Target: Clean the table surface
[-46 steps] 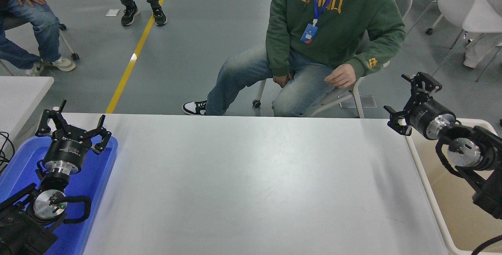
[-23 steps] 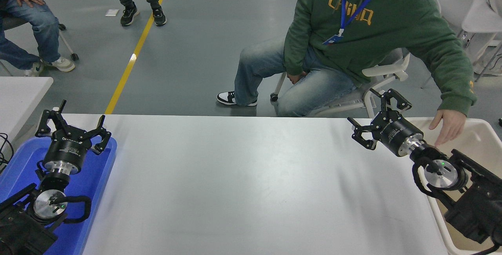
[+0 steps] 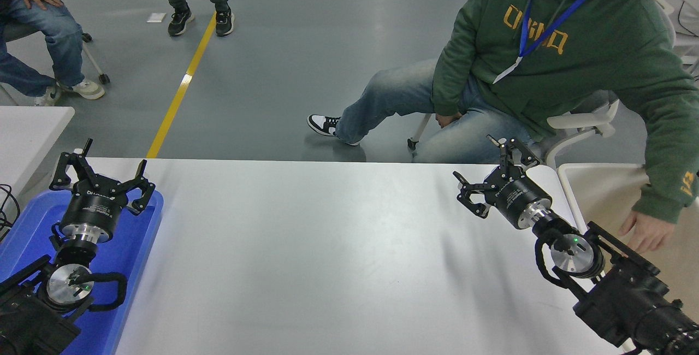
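The table surface is a wide, plain white-grey top filling the lower half of the view, with nothing lying on it. My right gripper hangs over its far right corner, open and holding nothing, fingers spread toward the far edge. Parked at the lower left, my left gripper stands open above the blue tray, also with nothing in it.
A white bin stands off the table's right edge. A seated person in a green hoodie leans over it, one hand inside. A smaller white table's corner shows at left. Other people sit and stand at far left.
My right arm has swung left from above the bin to over the table's far right corner. The person has shifted right and reached a hand into the bin. The left arm stayed still.
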You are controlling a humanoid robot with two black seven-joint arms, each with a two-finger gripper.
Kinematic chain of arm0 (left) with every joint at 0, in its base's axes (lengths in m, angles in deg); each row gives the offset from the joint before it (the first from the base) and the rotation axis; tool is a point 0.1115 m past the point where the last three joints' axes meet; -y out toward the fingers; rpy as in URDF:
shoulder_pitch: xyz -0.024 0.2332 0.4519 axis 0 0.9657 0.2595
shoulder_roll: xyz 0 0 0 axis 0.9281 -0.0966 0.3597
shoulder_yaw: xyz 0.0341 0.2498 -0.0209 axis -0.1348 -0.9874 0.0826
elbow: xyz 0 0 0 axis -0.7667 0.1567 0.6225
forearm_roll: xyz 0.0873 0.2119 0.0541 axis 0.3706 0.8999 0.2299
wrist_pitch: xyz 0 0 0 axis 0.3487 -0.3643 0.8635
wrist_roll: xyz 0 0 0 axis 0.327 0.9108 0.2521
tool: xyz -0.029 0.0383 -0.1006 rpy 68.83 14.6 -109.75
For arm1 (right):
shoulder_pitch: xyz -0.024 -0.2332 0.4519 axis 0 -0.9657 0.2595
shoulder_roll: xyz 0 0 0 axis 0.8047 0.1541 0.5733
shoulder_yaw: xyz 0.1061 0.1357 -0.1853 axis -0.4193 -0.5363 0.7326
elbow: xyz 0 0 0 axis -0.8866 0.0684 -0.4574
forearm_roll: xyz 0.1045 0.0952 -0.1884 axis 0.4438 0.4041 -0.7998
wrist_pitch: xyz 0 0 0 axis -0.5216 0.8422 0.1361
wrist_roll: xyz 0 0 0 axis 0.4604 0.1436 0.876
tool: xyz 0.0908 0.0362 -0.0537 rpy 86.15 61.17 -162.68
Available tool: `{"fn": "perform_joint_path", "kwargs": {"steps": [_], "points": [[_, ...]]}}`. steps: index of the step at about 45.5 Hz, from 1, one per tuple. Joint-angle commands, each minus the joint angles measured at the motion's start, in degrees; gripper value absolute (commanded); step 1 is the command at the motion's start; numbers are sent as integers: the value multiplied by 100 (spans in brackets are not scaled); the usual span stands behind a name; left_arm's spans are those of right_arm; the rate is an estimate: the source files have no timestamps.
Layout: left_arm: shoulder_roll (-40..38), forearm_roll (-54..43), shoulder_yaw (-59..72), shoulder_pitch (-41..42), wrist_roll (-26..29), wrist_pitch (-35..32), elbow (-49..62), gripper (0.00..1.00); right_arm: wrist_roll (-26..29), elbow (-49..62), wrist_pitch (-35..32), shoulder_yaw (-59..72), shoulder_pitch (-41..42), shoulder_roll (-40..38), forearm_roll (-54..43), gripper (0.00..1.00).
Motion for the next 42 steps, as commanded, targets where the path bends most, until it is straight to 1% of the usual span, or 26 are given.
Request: {"fn": "perform_joint_path", "kwargs": {"steps": [1,10,22,42], "points": [[0,0,0,0,0,0,2,100,-20,54,-4,27,12,104,-8,100],[0,0,0,0,0,0,1,100,-29,72,5,-8,30,104,-8,100],[0,0,0,0,0,0,2,100,-196,151,13,-17,56,104,-8,100],[0,0,0,0,0,-9,1,100,-222,151,22,-17,30,95,-17,100]]}}
